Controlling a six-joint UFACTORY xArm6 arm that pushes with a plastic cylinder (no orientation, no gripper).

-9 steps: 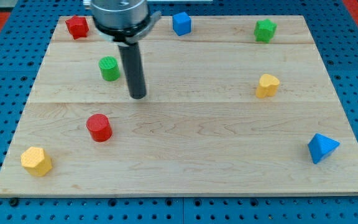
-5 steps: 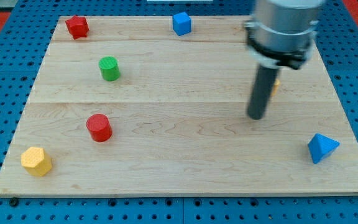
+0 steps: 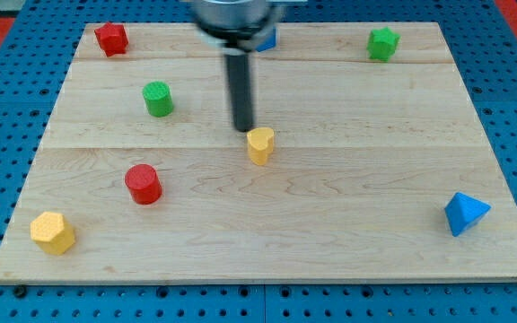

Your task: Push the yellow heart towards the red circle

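Right now my tip (image 3: 243, 128) rests on the board just above and left of the yellow heart (image 3: 260, 144), near or touching it, gripping nothing. Judging by looks, the heart is 1 small, light, rigid block that slides easily on smooth wood, so it may spin if struck off-centre. To reach the red circle (image 3: 142, 184), well apart toward the view's lower left, contact belongs on the heart's upper-right side.

My tip (image 3: 244, 129) is sitting just beside the yellow heart (image 3: 260, 144), on its upper left side. The red circle (image 3: 143, 184) is lying well off to the view's left, a bit lower on the wooden worktop (image 3: 330, 224). A green round block (image 3: 158, 98) is standing above it. A yellow block (image 3: 52, 232) is resting in the bottom left corner. A blue block (image 3: 465, 213) is sitting at the right.
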